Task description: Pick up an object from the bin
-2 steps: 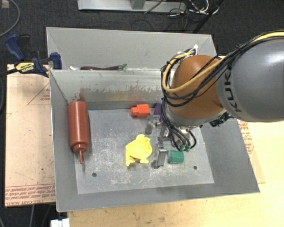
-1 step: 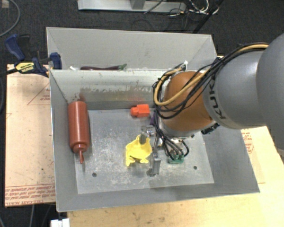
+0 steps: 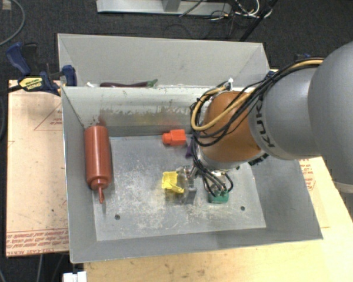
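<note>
gripper (image 3: 187, 191) hangs just beside a small yellow piece (image 3: 172, 182).

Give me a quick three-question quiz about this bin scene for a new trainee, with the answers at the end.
1. Fill in the blank: the red-brown bottle lies flat on the ___ side of the bin, as the camera sees it.
2. True or false: the orange block lies close to the bin's back wall.
3. Which thing lies nearest the pincer? A) the red-brown bottle B) the orange block C) the small yellow thing

Key: 1. left; 2. true; 3. C
</note>
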